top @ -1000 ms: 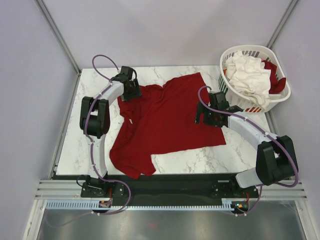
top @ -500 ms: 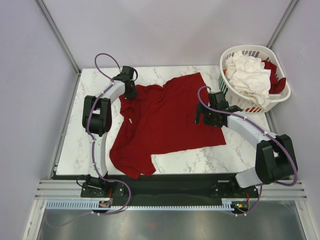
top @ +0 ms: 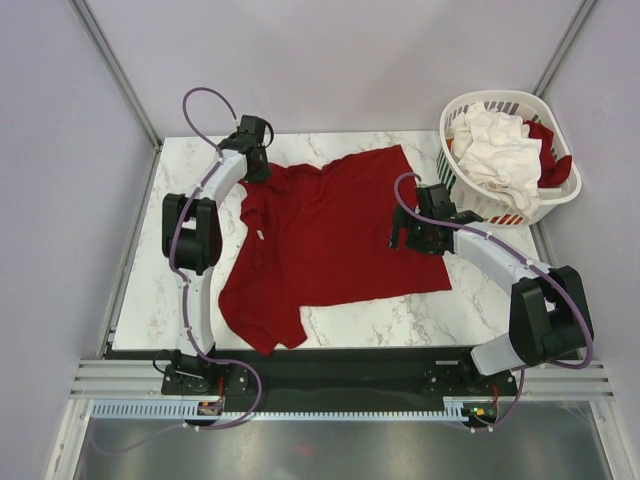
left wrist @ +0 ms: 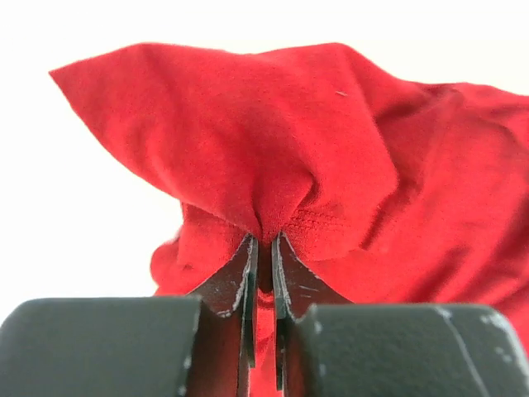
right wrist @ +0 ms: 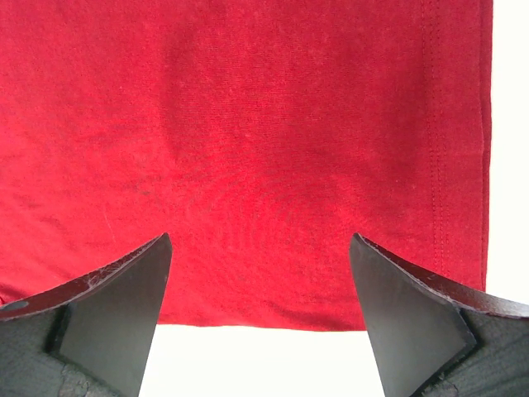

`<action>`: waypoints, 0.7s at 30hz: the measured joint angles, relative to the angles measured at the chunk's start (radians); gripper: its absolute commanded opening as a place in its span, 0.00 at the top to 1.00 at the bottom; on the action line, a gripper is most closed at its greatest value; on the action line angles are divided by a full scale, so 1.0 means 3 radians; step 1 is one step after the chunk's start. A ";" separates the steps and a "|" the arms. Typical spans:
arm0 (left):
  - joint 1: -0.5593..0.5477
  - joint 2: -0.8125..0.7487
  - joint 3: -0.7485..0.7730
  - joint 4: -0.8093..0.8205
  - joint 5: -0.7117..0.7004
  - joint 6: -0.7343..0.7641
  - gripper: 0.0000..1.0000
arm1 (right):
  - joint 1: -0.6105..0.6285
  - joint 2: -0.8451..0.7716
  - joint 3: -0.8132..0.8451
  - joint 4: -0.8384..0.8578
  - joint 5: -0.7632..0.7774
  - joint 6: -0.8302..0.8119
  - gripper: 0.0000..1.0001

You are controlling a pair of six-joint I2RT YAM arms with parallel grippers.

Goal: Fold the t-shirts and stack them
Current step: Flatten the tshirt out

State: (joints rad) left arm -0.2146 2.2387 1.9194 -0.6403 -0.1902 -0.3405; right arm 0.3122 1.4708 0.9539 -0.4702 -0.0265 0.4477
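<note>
left fingers pinch the red shirt, right fingers spread above it

the dark red t-shirt [top: 330, 240] lies spread on the marble table [top: 180, 290], mostly flat, between the 2 arms. one far corner of it is bunched up and lifted into a peak inside the left gripper [left wrist: 264, 244]. that gripper's 2 fingers are pressed almost together, with a fold of the red cloth clamped between the tips. the rest of the shirt trails away to the right of the left gripper [top: 258, 170] and back toward the arm bases.

the right gripper [right wrist: 260, 240] hangs over the shirt's opposite side with its fingers spread wide and nothing between them. directly beneath it is smooth red cloth, whose edge runs just under the fingertips, and a stitched hem runs along to their right. from above, the right gripper [top: 408, 236] sits over the shirt's right edge.

beyond it and to its right stands a white slotted basket [top: 452, 120], holding a crumpled white t-shirt [top: 500, 150] and some red cloth [top: 552, 160] under it.
</note>
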 measured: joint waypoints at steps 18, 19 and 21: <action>-0.0001 -0.0047 0.0226 -0.0161 -0.0075 0.0122 0.88 | 0.0009 0.0020 0.0000 0.0004 -0.0001 0.0000 0.03; -0.0001 -0.0047 0.0233 -0.0168 -0.0078 0.0130 0.91 | 0.0013 0.0027 0.0000 0.0006 -0.0001 0.0000 0.03; 0.0000 -0.0047 0.0257 -0.0192 -0.0083 0.0148 0.94 | 0.0015 0.0043 0.0000 0.0011 -0.0001 0.0000 0.03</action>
State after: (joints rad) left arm -0.2146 2.2246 1.9965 -0.6979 -0.2150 -0.2962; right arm 0.3168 1.4837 0.9539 -0.4667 -0.0269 0.4477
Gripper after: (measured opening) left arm 0.084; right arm 0.968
